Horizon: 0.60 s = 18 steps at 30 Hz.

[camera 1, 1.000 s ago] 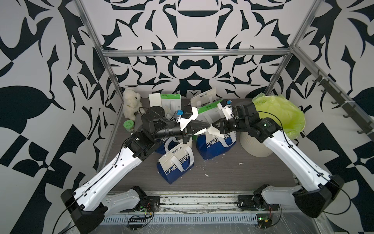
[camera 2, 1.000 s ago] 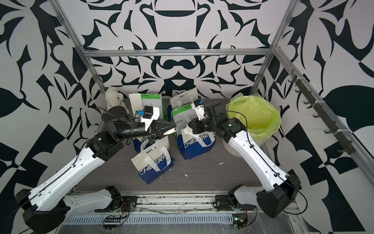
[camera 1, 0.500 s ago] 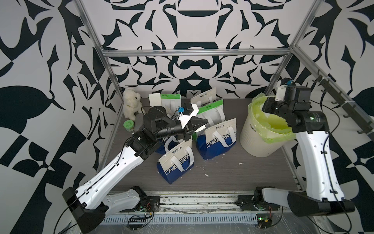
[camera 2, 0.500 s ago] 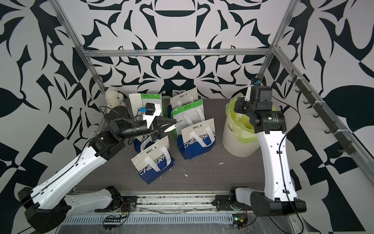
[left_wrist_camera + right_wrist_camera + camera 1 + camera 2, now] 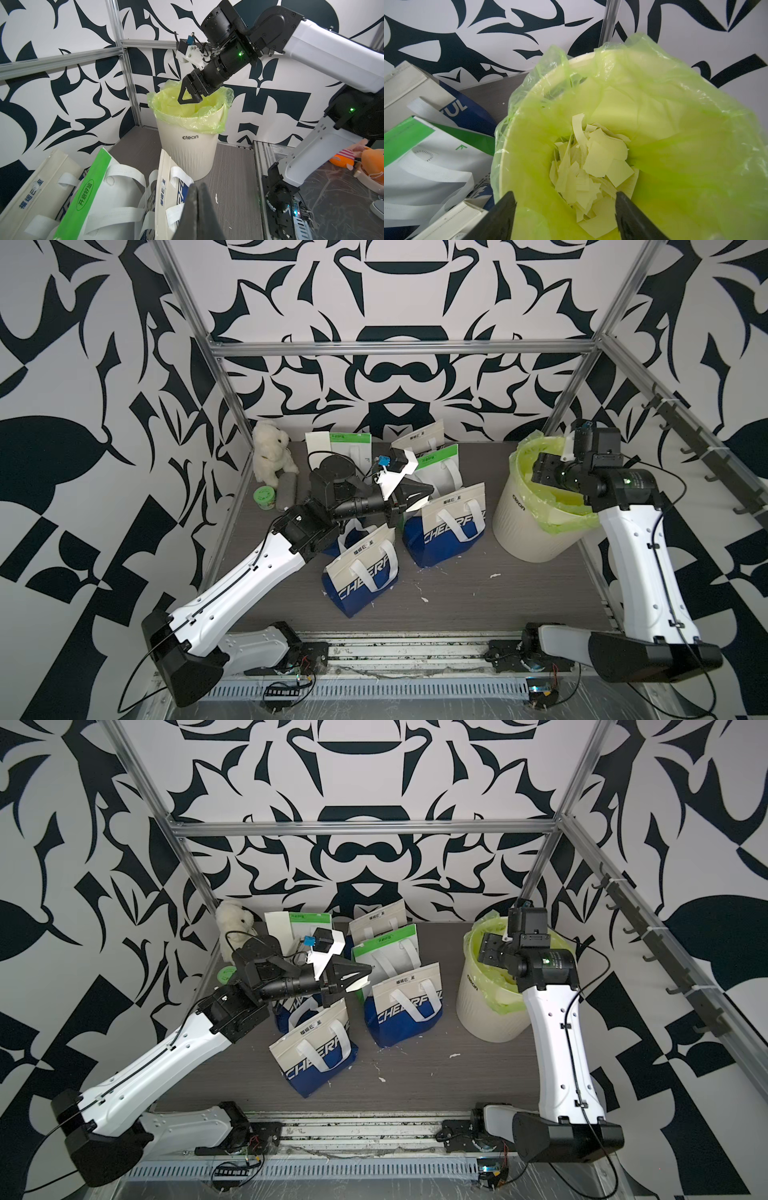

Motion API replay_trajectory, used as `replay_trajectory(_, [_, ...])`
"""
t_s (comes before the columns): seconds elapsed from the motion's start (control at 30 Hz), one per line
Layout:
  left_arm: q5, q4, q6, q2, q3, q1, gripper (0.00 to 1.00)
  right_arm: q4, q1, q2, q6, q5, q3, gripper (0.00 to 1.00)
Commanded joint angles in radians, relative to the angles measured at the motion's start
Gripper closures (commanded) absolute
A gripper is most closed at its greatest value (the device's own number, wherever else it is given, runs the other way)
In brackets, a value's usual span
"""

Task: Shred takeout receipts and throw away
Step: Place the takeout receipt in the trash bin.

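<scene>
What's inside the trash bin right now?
In the trash bin, the green liner holds a pile of torn receipt pieces. The right gripper hangs open above them. Anything beneath the top pieces is covered.

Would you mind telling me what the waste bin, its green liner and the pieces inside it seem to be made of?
The waste bin: probably matte cream plastic, judging by its moulded ribbed wall. The liner: thin translucent plastic film, wrinkled and slightly glossy. The pieces: paper, flat with ragged torn edges.
</scene>
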Motion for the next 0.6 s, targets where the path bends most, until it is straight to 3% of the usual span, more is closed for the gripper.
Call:
replay_trajectory(0.0, [-0.023,0.039,-0.044,0.017,0.011,-0.007,1.00,0.023,-0.006,-0.041,0.000,-0.127,0.035,0.24])
replay_trajectory(0.17, [-0.046,0.106,-0.136,0.027,0.012,-0.014,1.00,0.241,-0.004,-0.118,0.037,-0.637,-0.040,0.32])
replay_trajectory(0.23, [-0.063,0.158,-0.193,0.027,0.003,-0.014,1.00,0.441,-0.004,-0.162,0.113,-0.882,-0.142,0.33])
replay_trajectory(0.3, [-0.083,0.227,-0.257,0.027,-0.017,-0.016,1.00,0.636,0.005,-0.190,0.224,-1.038,-0.240,0.36])
replay_trajectory(0.4, [-0.092,0.334,-0.353,0.030,-0.047,-0.016,1.00,0.755,0.066,-0.207,0.253,-1.117,-0.312,0.37])
replay_trajectory(0.57, [-0.088,0.396,-0.455,0.038,-0.063,-0.022,1.00,0.846,0.276,-0.189,0.224,-1.114,-0.377,0.37])
